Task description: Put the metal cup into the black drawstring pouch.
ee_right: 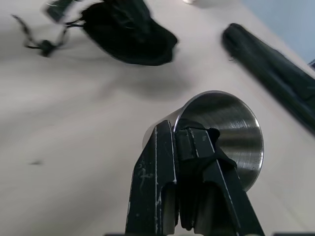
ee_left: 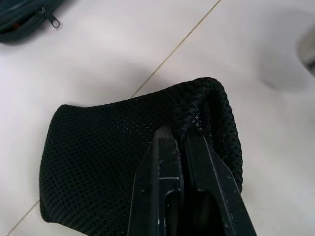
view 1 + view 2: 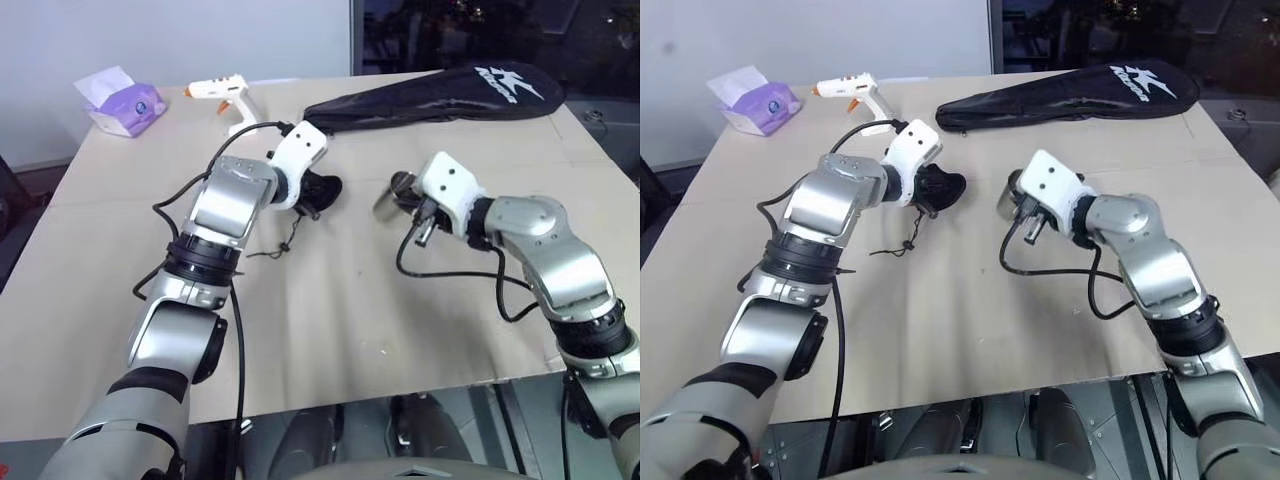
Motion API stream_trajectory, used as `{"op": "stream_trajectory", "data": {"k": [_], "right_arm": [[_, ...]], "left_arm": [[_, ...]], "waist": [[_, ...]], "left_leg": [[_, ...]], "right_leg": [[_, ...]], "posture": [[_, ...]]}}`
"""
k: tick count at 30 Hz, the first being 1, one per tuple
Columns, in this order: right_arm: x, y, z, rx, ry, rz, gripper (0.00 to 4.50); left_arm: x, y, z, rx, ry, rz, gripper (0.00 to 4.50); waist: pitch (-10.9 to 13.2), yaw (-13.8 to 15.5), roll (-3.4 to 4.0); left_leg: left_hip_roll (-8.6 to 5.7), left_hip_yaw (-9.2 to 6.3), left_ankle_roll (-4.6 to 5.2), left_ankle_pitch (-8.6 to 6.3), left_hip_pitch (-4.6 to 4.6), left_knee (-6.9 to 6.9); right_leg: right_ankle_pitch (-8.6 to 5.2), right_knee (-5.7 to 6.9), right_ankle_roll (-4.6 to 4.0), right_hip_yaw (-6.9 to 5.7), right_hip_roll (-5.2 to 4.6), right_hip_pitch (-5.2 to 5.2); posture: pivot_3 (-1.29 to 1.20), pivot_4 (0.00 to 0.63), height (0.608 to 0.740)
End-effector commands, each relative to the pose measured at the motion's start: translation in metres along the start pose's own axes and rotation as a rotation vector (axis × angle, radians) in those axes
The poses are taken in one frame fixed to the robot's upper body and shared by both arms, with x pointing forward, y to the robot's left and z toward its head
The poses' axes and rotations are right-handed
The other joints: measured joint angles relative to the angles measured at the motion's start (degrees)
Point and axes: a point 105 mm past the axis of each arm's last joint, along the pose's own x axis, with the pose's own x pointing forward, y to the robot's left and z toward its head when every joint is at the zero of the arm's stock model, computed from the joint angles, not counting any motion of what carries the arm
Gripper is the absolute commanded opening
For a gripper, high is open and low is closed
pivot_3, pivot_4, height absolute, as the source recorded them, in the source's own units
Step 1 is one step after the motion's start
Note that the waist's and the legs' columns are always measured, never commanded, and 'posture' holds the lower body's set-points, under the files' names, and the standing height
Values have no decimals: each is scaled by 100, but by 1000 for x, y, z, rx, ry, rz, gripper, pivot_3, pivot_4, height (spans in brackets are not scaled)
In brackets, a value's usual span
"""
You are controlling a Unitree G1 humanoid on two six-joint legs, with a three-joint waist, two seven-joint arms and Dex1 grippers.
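- Pale beige desk (image 3: 330,330) under a white wall at the far left and dark glass at the far right
- Left end effector (image 2: 184,135) clenched on the rim of the black drawstring pouch (image 2: 113,162), mesh fabric pinched between both black fingers (image 2: 162,167)
- Pouch held near the middle of the desk, slightly left of centre, hanging from the left end effector with its dark body (image 3: 322,190) toward the right
- Thin drawstring cord (image 3: 280,245) trailing from the pouch down toward the near side, loose on the desk
- Right end effector (image 1: 174,129) clamped on the wall of the metal cup (image 1: 231,130), one finger inside the rim and one outside
- Cup (image 3: 1012,195) right of centre, tilted on its side, open mouth toward the right wrist camera, shiny inside visible
- Cup and pouch apart, a stretch of bare desk between them, pouch to the left and cup to the right
- Long black racket cover (image 3: 440,95) with white lettering lying along the far right part of the desk, well behind both end effectors
- White glue gun (image 3: 222,95) with an orange tip at the far side, left of the racket cover
- Purple tissue pack (image 3: 125,105) with a white tissue sticking out at the far left corner
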Motion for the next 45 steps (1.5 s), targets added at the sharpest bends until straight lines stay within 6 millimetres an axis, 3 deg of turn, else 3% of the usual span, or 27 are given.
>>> {"op": "stream_trajectory", "data": {"k": [1, 5, 9, 11, 14, 17, 19, 20, 26, 27, 30, 35, 45], "right_arm": [[-4, 18, 5, -87, 38, 86, 74], [1, 37, -9, -155, 126, 230, 74], [7, 37, -6, -170, 126, 236, 1158], [10, 38, -3, -173, 122, 237, 2156], [13, 37, -1, -187, 119, 231, 2156], [16, 35, -1, -199, 115, 210, 1284], [16, 32, 0, -190, 105, 190, 357], [17, 32, 1, -188, 102, 186, 139], [14, 31, -3, -174, 100, 138, 139], [13, 29, 3, -125, 59, 115, 139], [14, 15, 46, 168, -236, 8, 139], [23, 18, 57, 330, -387, -70, 139], [66, 39, 35, 477, -417, -93, 139]], "left_arm": [[-5, 3, 15, 62, -43, 11, 0], [-3, 1, 12, 85, -39, 14, 0], [-4, 1, 10, 73, -42, 15, 0], [-5, 0, 9, 76, -43, 16, 0], [-6, -1, 8, 77, -45, 16, 0], [-8, -1, 7, 69, -45, 16, 0], [-9, 0, 6, 58, -44, 14, 0], [-10, 0, 6, 49, -44, 9, 0], [-11, -4, 13, -5, -71, -68, 0], [-11, -5, 13, -8, -67, -80, 0], [-10, -7, 11, -68, -40, -119, 0], [-8, -7, 15, -59, -22, -138, 0], [-6, -13, 25, -96, -32, -183, 0]], "waist": [[0, 3, 0], [0, -16, 0], [0, -9, 0], [0, -12, 0], [0, -7, 0], [0, -3, 0], [0, -4, 0], [0, -8, 0], [0, -2, 0], [-1, -1, -2], [-1, -37, -2], [-3, -58, -4], [-3, -176, -3]], "left_leg": [[0, 2, 0, 0, 0, 1], [0, 3, 0, 0, 1, 1], [2, 4, 0, 0, 4, 3], [1, 5, 0, 0, 2, 4], [1, 4, 0, 0, 1, 4], [1, 2, 0, 0, 1, 4], [1, 2, 0, 0, 1, 4], [1, 3, 0, 0, 1, 4], [1, 3, 0, 0, 0, 5], [1, 3, 0, 0, 0, 5], [2, 0, 0, 0, 1, 7], [-1, 1, -7, 4, -1, 3], [-1, 10, -8, 5, 1, -1]], "right_leg": [[0, 1, 0, 0, 0, 0], [0, 0, 0, -3, 1, 0], [0, 3, 0, -2, 2, 1], [0, 2, 0, -2, 1, 0], [0, 2, 0, -1, 1, -1], [0, 2, 0, -1, 1, -1], [0, 2, 0, -1, 1, -1], [0, 2, 0, -1, 1, -1], [0, 2, 0, -2, 0, -1], [0, 3, 0, -1, 0, -1], [0, 6, 0, 3, 2, 0], [1, 16, -1, 15, 3, -12], [1, 22, -1, 18, 11, -20]], "posture": [[0, 150, 740], [0, 150, 740], [0, 150, 740], [0, 150, 740], [0, 150, 740], [0, 150, 740], [0, 150, 740], [0, 150, 740], [0, 150, 740], [0, 150, 740], [0, 150, 740], [0, 150, 740], [0, 150, 740]]}}
